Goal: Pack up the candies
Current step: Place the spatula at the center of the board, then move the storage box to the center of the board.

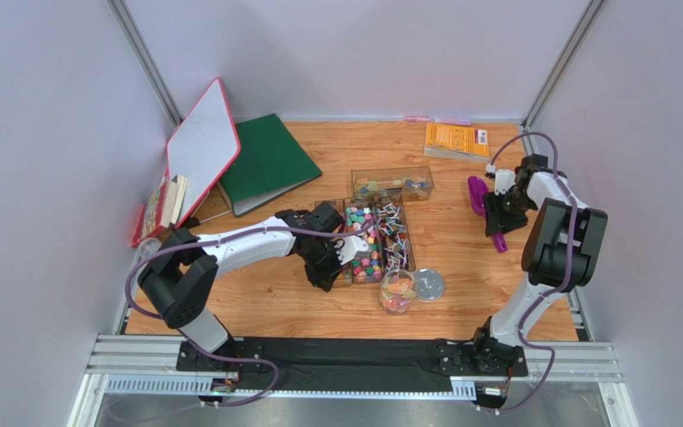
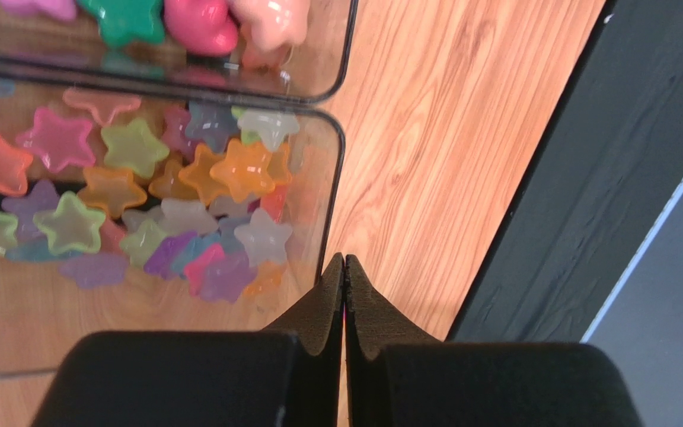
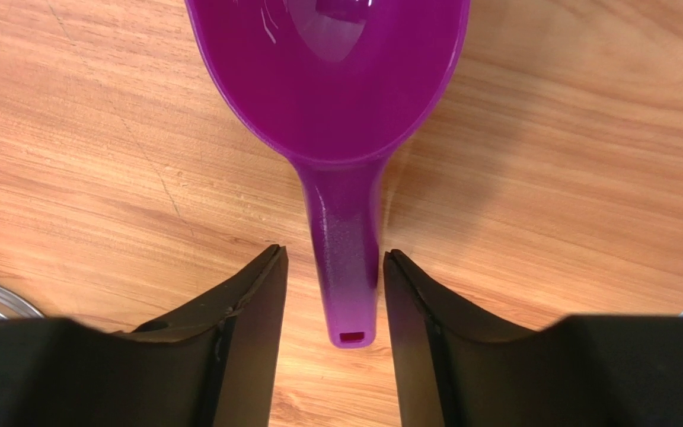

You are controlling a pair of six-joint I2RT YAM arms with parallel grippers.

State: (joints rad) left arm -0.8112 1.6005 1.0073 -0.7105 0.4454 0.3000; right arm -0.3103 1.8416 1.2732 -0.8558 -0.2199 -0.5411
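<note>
The candies (image 1: 365, 253) are small star-shaped sweets in mixed colours, lying in a clear tray (image 1: 350, 277) at the table's middle. In the left wrist view they (image 2: 140, 178) fill the tray (image 2: 337, 178) to the left of my fingers. My left gripper (image 1: 343, 258) (image 2: 344, 260) is shut, with its tips closed on nothing just beside the tray's thin side wall. A purple scoop (image 1: 477, 196) (image 3: 327, 80) lies on the wood at the right. My right gripper (image 1: 499, 213) (image 3: 333, 253) is open, with its jaws on either side of the scoop's handle and not touching it.
A second clear box (image 1: 392, 184) of sweets stands behind. A tray of stick sweets (image 1: 396, 233) lies beside the first. A small cup (image 1: 397, 294) and a round lid (image 1: 429, 285) sit in front. A green binder (image 1: 269, 160), a whiteboard (image 1: 201, 147) and an orange booklet (image 1: 455, 140) are at the back.
</note>
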